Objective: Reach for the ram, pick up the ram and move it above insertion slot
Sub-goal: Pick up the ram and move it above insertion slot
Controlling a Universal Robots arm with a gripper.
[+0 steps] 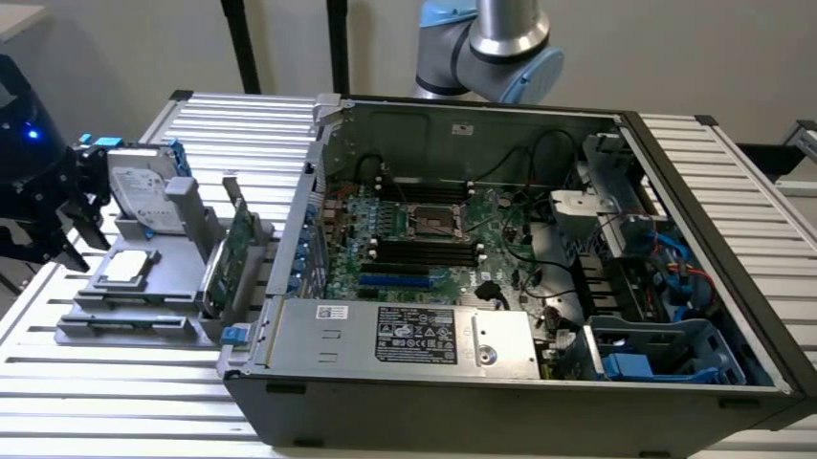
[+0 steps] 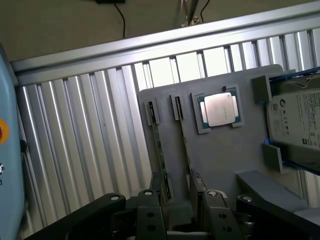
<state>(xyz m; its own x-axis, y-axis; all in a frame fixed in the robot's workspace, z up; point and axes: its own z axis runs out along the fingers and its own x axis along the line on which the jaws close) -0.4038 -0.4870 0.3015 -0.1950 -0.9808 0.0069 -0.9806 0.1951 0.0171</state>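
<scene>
Closest to the wrist camera is the hand (image 2: 177, 186), its two black fingers (image 2: 150, 212) spread apart with bare grey plastic showing in the gap. Nothing is held between them. They hang over the near end of a grey holder (image 2: 225, 160) that lies on the slatted metal desk (image 1: 115, 382).

The ram (image 2: 161, 155), a thin green stick seen edge-on, sits in the outermost groove of that holder, between two small end brackets. Its near end lies just beside one fingertip; whether they touch cannot be told. A second board, probably the expansion card (image 2: 184, 142), stands at the holder's near end, crosswise to the ram. Beyond it a processor chip (image 2: 220, 110) lies flat in a square recess, and a silver hard drive (image 2: 300, 120) rests at the holder's far side.

In the exterior view the holder stands at the exterior view's left of an open computer case (image 1: 511, 411), and the hand is at the far left edge, beside the hard drive. Inside the case the motherboard (image 1: 422, 229) lies exposed, with black memory slots (image 1: 422, 251) near its middle, well apart from the ram. A grey power supply (image 1: 396, 335) fills the case's near corner. The arm (image 1: 504, 38) rises behind the case.
</scene>
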